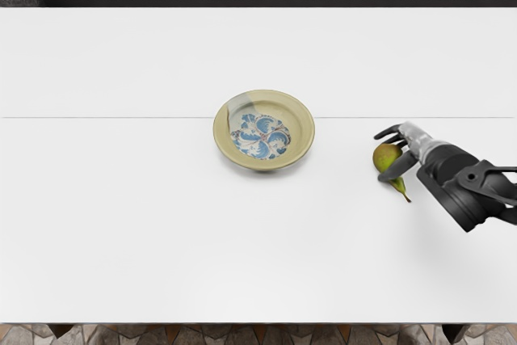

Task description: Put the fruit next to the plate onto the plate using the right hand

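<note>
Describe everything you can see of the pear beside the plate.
The pear is small and smooth-skinned, yellow-green with a brownish blush. It lies on its side on the white table, its narrow end pointing toward the lower right. It is to the right of the plate and clear of it. The right robot hand has its fingers curled around the fat end.

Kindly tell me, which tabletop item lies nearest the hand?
The green pear, right beside the right hand; the patterned plate sits apart, farther left.

right robot hand (416,151) | fingers (389,131) curled round pear (385,155) | arm from right
</note>
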